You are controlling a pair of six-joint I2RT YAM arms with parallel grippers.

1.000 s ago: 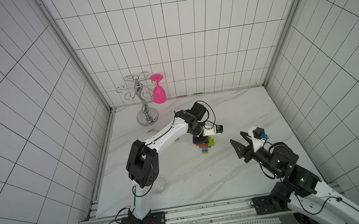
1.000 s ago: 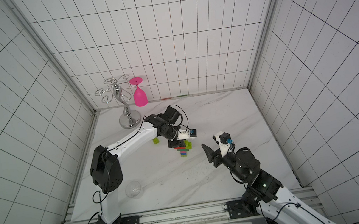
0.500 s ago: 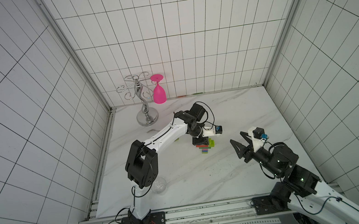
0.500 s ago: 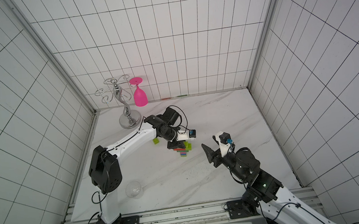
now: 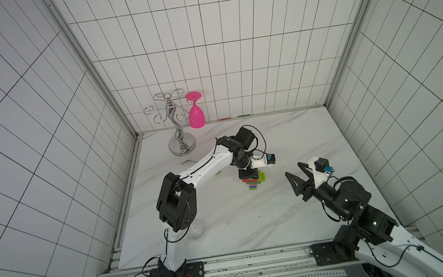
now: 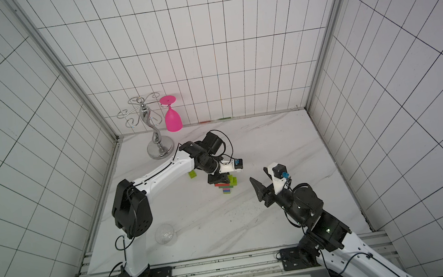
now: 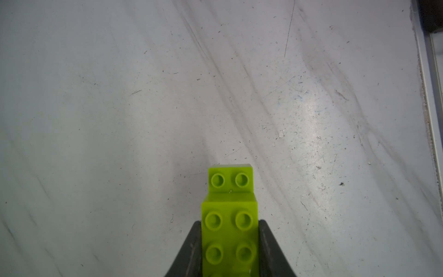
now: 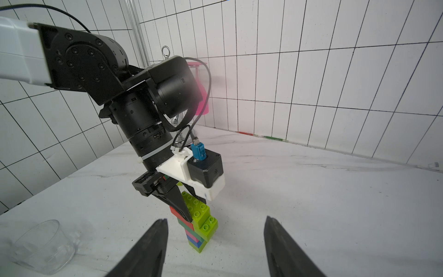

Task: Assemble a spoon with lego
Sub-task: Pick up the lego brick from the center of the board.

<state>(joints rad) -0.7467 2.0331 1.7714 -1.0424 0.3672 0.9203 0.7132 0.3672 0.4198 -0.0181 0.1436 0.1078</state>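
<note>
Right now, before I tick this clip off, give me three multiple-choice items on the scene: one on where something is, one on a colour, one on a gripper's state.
1. Where is the pink glass?
A) lying flat at the front edge
B) hanging upside down on the silver rack
C) standing upright mid-scene

2. What colour is the brick held in the left gripper?
A) red
B) blue
C) lime

3. How is the right gripper?
A) open, holding nothing
B) shut on a pink brick
C) shut and empty

Answers:
1 B: both top views show its foot up in the rack's arm and its bowl pointing down.
2 C: the left wrist view shows the brick between the fingers is lime.
3 A: its jaws stand well apart with nothing between them.
</note>
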